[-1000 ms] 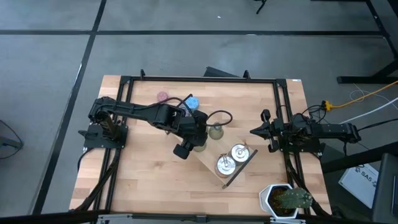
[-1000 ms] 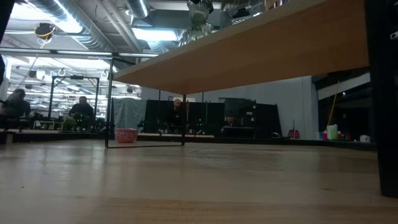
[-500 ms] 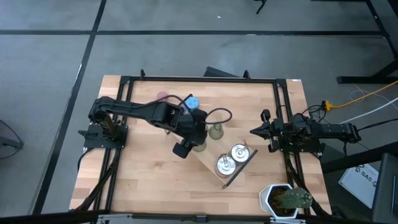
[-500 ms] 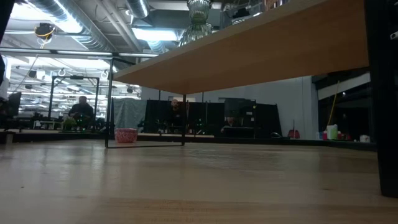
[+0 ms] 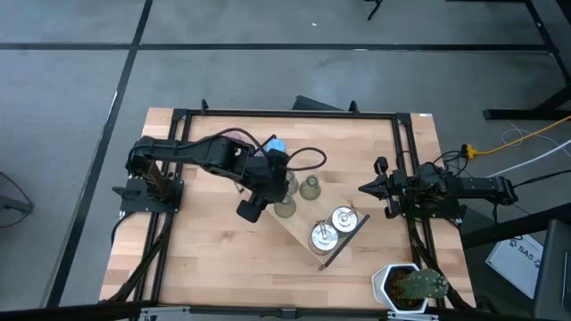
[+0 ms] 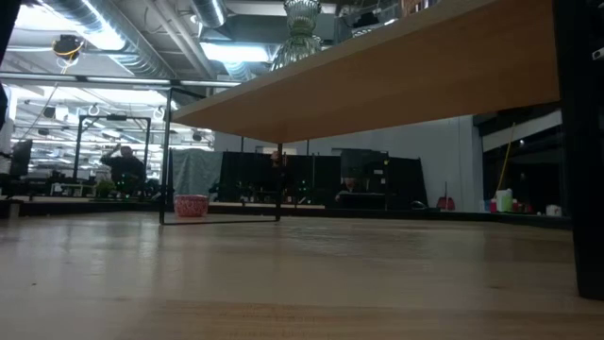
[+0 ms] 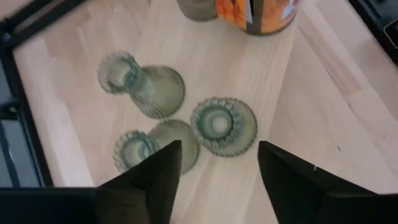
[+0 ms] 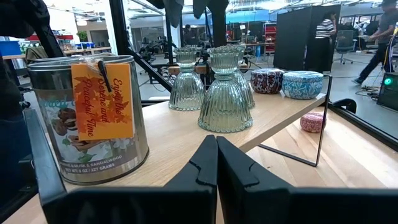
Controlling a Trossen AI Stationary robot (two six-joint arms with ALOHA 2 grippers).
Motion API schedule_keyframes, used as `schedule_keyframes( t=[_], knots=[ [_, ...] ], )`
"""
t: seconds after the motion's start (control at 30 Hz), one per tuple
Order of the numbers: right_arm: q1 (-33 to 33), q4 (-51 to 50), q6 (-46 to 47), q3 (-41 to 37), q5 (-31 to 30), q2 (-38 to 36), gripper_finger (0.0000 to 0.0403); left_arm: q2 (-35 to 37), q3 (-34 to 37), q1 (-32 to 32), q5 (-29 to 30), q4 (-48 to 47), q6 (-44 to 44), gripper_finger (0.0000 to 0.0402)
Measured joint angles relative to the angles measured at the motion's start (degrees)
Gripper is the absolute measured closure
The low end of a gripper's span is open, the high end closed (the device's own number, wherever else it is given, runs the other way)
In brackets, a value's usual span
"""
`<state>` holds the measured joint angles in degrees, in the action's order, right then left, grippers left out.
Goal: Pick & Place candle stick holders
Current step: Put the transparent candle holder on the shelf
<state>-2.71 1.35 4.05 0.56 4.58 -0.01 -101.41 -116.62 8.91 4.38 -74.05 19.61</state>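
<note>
Since a second ago the left gripper (image 7: 214,168) has lifted back from the tray (image 5: 299,234), its fingers apart and holding nothing. Directly beneath it three green holders (image 7: 222,126) stand close together on the tray, the silver tins (image 5: 332,226) farther along; this looks like the retreat after a placing. It stays above the green holders, while the right gripper (image 5: 368,189) waits shut at the table's edge.

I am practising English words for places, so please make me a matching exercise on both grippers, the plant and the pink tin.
1 left gripper
2 right gripper
3 potted plant
4 pink tin

A off the wooden tray, on the table
B jaws shut, at the table's right side
C jaws open, above three green holders
D at a table corner

Pairs: 1-C, 2-B, 3-D, 4-A
</note>
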Motion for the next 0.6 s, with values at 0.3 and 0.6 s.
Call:
schedule_keyframes(
  t=[0.3,0.6],
  knots=[
    [0.00,-0.01,0.00,-0.01,0.00,0.00,0.0402,0.00,0.09,0.02,-5.51,-1.19,-3.75,0.0272],
    [0.01,0.01,0.00,0.00,0.00,0.00,0.0402,1.48,5.49,0.00,-5.59,0.40,-7.36,0.0347]
  ],
)
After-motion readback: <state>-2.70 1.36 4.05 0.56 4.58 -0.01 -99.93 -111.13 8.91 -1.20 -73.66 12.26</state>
